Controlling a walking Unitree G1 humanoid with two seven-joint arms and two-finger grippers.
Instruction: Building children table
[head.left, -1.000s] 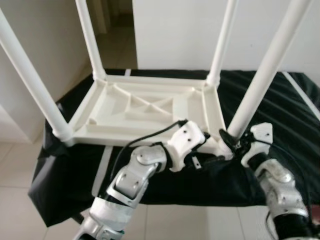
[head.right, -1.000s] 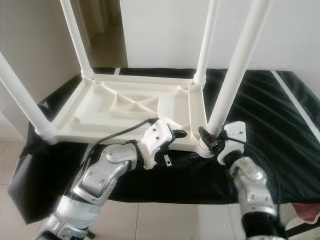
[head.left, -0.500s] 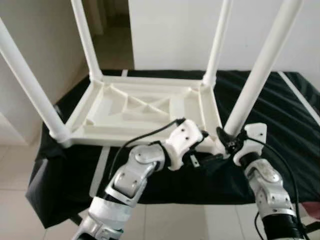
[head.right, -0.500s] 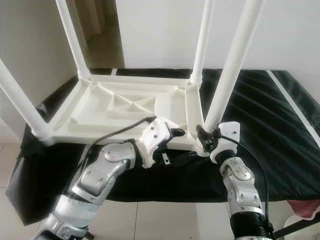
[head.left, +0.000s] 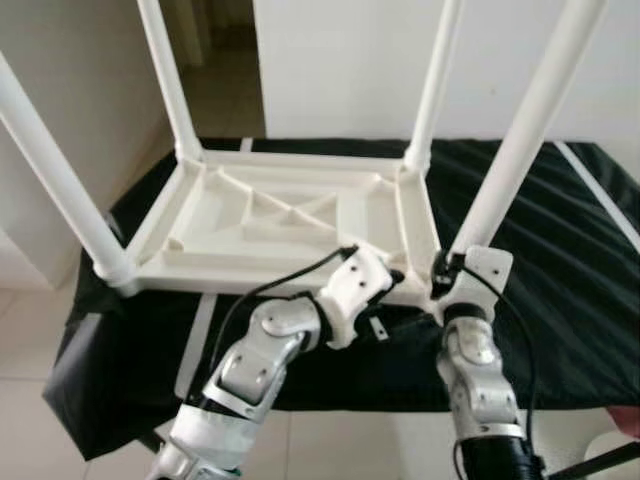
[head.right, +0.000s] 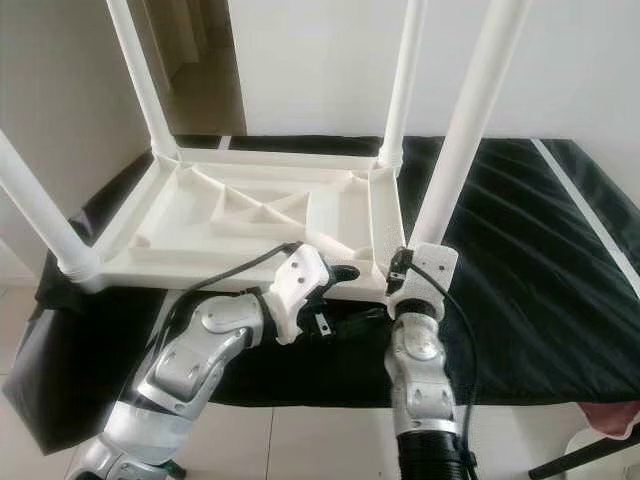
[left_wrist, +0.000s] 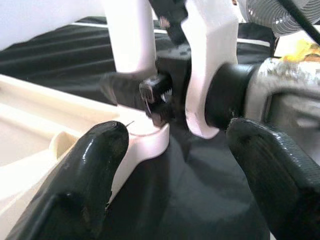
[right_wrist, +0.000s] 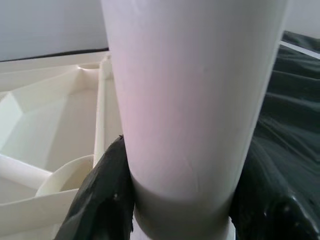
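Clamping near-right table leg (right_wrist: 190, 100) base: right gripper (head.left: 447, 277) (table inverted).

White plastic children's table (head.left: 290, 215), upside down on black-covered desk (head.left: 560, 250); ribbed underside up, four legs upright, nearest leg (head.left: 520, 140) at 3 o'clock.

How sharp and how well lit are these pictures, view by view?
Eye views: soft daylight, the upturned table clear on the black cloth. Left wrist view: left pincer's fingers blurred up close. Right wrist view: the near table leg is washed pale, right pincer dark around it.
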